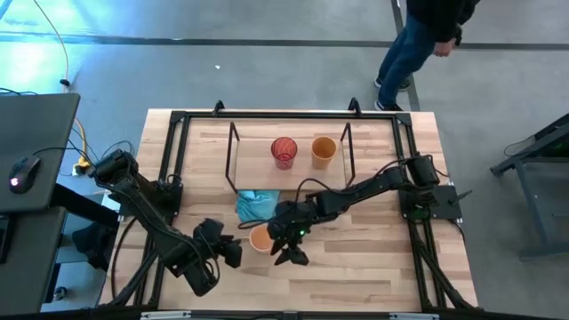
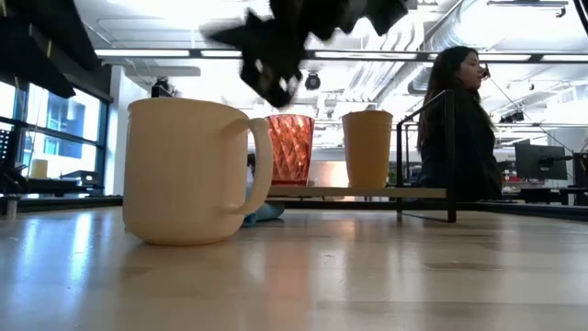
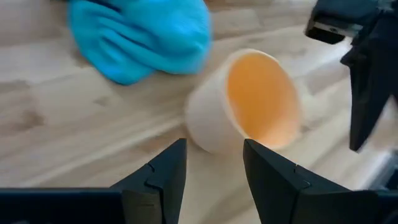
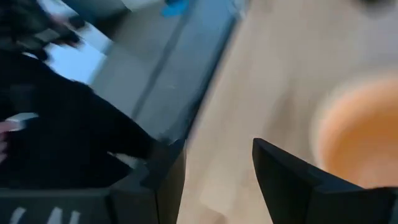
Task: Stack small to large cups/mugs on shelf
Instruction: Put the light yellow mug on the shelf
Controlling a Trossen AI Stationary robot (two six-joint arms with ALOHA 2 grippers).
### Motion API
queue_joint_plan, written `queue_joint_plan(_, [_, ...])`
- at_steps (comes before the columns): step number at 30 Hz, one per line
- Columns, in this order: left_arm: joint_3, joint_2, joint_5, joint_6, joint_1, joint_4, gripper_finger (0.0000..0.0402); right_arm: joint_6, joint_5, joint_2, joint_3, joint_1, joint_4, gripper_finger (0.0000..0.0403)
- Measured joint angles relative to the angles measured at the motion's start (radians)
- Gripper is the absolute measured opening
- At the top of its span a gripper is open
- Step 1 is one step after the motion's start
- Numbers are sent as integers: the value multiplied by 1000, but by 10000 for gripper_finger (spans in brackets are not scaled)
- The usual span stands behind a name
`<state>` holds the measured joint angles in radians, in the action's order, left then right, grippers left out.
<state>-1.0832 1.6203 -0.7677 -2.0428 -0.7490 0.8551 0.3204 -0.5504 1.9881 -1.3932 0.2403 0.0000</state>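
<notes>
The light orange mug (image 1: pixel 260 238) stands upright on its base on the tabletop, handle to the right in the low view (image 2: pixel 188 170). The red patterned cup (image 1: pixel 284 152) and the amber tumbler (image 1: pixel 324 151) stand side by side on the shelf's wood board (image 2: pixel 367 192). My left gripper (image 1: pixel 229 250) is open just left of the mug, and the mug (image 3: pixel 249 106) shows beyond its fingers. My right gripper (image 1: pixel 290 247) is open, raised above the table just right of the mug (image 4: pixel 360 137).
A teal-blue cloth (image 1: pixel 256 204) lies crumpled between the mug and the shelf. A black frame (image 1: pixel 178 120) runs around the tabletop. A person (image 1: pixel 425 40) stands beyond the far edge. Bare wood lies near the table's near edge (image 1: pixel 356 284).
</notes>
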Motion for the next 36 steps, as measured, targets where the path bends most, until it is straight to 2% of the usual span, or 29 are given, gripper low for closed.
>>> queue_joint_plan(4, [0, 0, 0, 76, 3, -123, 147, 12, -11, 0, -43, 3, 87, 176])
queue_joint_plan(9, [0, 0, -26, 51, 3, -214, 147, -95, -68, 0, -152, -2, 42, 176])
queue_joint_plan(12, [0, 0, -90, 47, 3, -305, 147, -188, -113, 0, -237, -7, -68, 176])
queue_joint_plan(16, [0, 0, -194, 107, 4, -418, 147, -339, -153, 0, -367, -12, -316, 176])
queue_joint_plan(21, [0, 0, -212, 218, 35, -503, 147, -491, -157, 0, -485, -11, -518, 176])
queue_joint_plan(23, [0, 6, -153, 283, 61, -534, 147, -524, -172, 2, -531, -11, -530, 176])
queue_joint_plan(29, [-5, 54, 27, 624, 162, -749, 147, -589, -219, 0, -679, -11, -561, 177])
queue_joint_plan(36, [-15, 59, 192, 948, 232, -771, 147, -647, -221, -1, -858, -31, -745, 177])
